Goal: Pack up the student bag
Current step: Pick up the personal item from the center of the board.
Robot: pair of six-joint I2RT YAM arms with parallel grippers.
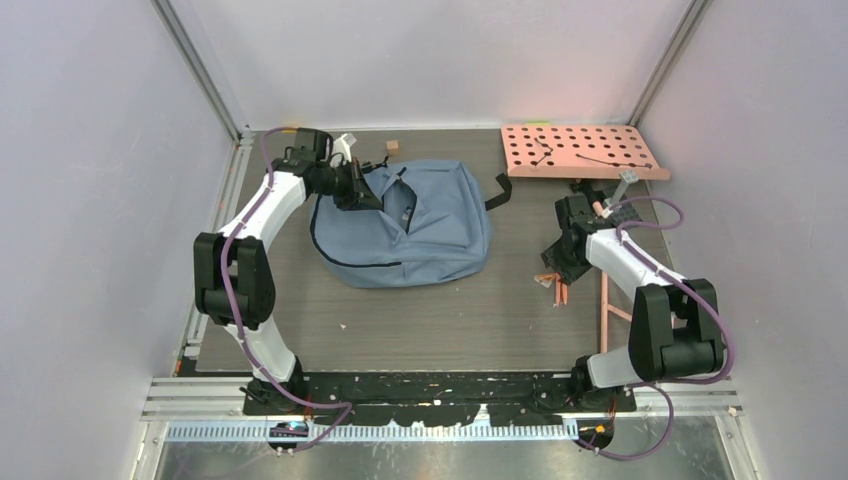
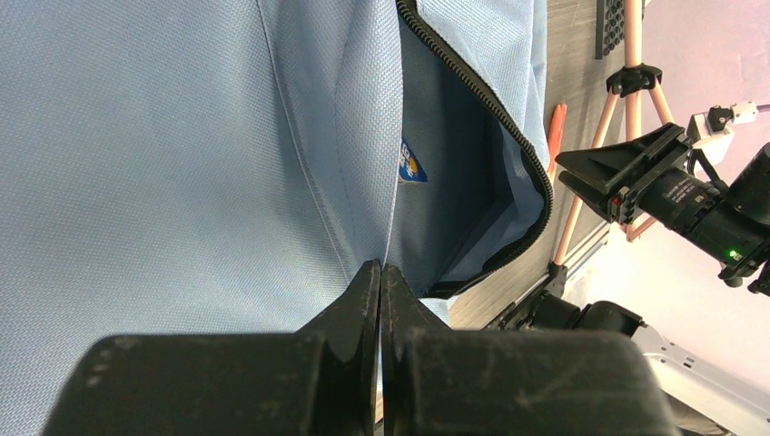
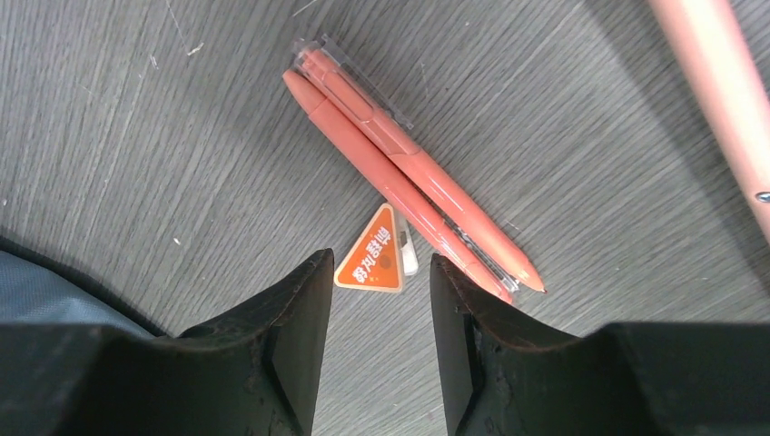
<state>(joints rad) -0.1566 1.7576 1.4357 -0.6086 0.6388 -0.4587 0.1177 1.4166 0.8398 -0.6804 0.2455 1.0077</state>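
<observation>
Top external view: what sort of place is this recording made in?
Most likely a robot lab test cell, not a classroom: plain pale walls on aluminium frame rails box in a dark wood-grain tabletop, with staged props, a grey-blue fabric backpack and a salmon-pink perforated board.

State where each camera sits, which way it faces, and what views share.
Top external: above and behind the bases, looking down on the table and student bag; left arm and right arm show whole.
Left wrist: on the left arm, looking along its shut left end effector, which pinches the bag's fabric beside the open zipper.
Right wrist: looking down at orange pens on the table; its open right end effector frames them.
Shared: top external and right wrist both show the pens.
</observation>
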